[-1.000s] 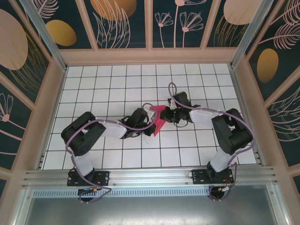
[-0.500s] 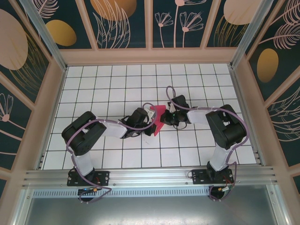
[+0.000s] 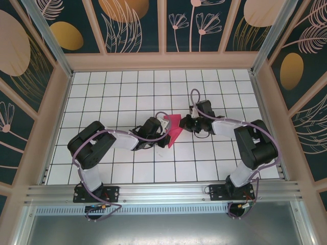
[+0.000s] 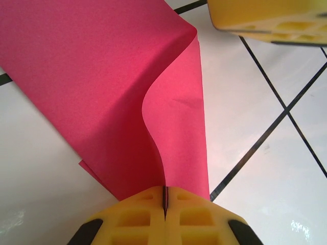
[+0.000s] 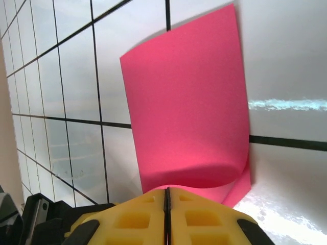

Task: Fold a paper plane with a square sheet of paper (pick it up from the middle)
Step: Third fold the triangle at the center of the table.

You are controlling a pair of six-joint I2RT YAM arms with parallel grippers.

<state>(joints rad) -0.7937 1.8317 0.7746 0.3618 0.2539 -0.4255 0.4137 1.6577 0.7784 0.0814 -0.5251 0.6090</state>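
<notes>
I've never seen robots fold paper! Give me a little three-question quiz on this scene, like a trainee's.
1. True or false: the pink paper lies flat on the tiled table.
2. The left hand is: A) open above the paper, B) shut on the paper, C) resting by the wall.
3. Fill in: the right hand is ____ (open or shut).
Key: 1 false, it is curled upward; 2 B; 3 open, just a crack.

The sheet of paper (image 4: 102,76) is cut off at 2 edges of the left wrist view, top and left; the left gripper (image 4: 164,193) hides its lower end. The right gripper (image 5: 167,195) covers its near edge, so contact there cannot be told.
</notes>
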